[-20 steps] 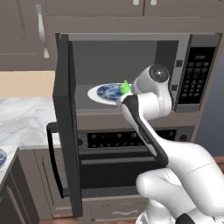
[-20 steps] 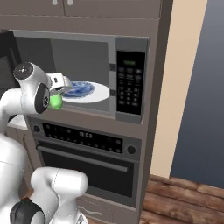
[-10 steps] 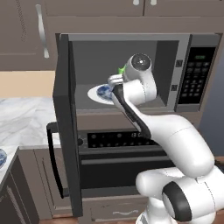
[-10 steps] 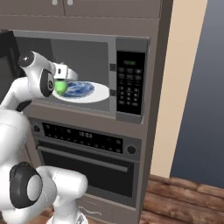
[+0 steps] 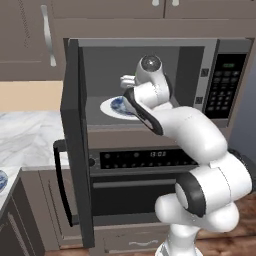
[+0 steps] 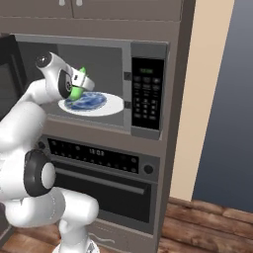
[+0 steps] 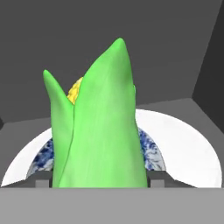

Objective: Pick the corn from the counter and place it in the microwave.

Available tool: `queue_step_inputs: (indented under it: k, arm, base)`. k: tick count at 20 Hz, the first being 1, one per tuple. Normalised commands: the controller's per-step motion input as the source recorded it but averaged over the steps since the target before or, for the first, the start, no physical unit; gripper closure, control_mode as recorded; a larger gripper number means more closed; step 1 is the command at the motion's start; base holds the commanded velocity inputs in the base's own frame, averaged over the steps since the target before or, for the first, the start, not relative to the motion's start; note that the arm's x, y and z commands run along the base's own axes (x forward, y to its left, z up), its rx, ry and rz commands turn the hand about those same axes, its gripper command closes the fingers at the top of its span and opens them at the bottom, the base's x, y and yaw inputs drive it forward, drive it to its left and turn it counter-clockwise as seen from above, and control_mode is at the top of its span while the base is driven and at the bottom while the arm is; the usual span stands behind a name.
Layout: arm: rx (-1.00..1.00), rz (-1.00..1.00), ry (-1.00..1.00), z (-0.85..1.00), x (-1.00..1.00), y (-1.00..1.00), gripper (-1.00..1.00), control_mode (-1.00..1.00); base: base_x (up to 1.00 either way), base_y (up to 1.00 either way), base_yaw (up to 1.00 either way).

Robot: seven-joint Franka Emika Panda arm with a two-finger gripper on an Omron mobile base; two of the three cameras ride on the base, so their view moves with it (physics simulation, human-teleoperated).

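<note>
The corn (image 7: 100,131), a bright green husked ear with yellow kernels at its tip, stands between the fingers of my gripper (image 6: 78,84), which is shut on it. In the right base view the corn (image 6: 79,90) hangs inside the open microwave (image 6: 146,94), just above the left part of the blue patterned plate (image 6: 86,101). That plate (image 7: 151,151) rests on the white turntable (image 7: 188,153). In the left base view my hand is inside the microwave (image 5: 225,82) cavity over the plate (image 5: 117,106). The marble counter (image 5: 30,135) lies to the left.
The microwave door (image 5: 75,140) stands swung open to the left, jutting toward me. Below sits the oven (image 5: 145,160) with its clock and handle. Another blue plate (image 5: 1,180) shows at the counter's near left edge. Cabinets hang above.
The arm has carried the corn deeper into the microwave, from the door opening to just above the plate. The grip has stayed shut.
</note>
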Motion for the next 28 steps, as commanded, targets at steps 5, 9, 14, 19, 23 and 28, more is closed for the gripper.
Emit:
queue_step_inputs:
  k: [5,9,14,19,23,28]
  arm:
    - [0.1,-0.06,0.0,-0.46,0.22,0.0,1.0,-1.0]
    - [0.12,-0.03,0.0,-0.34,0.38,0.0,1.0,-1.0]
    - [0.06,-0.01,0.0,-0.24,0.56,0.0,1.0,-1.0]
    - [0.01,-0.01,0.02,-0.16,0.58,0.11,1.0,-1.0]
    - [0.0,-0.02,0.06,-0.36,0.39,0.05,1.0,-1.0]
    - [0.0,-0.02,0.07,-0.3,0.28,0.04,1.0,-1.0]
  base:
    - [0.0,0.0,0.0]
    - [0.0,0.0,0.0]
    - [0.0,0.0,0.0]
    - [0.0,0.0,0.0]
    - [0.0,0.0,0.0]
    - [0.0,0.0,0.0]
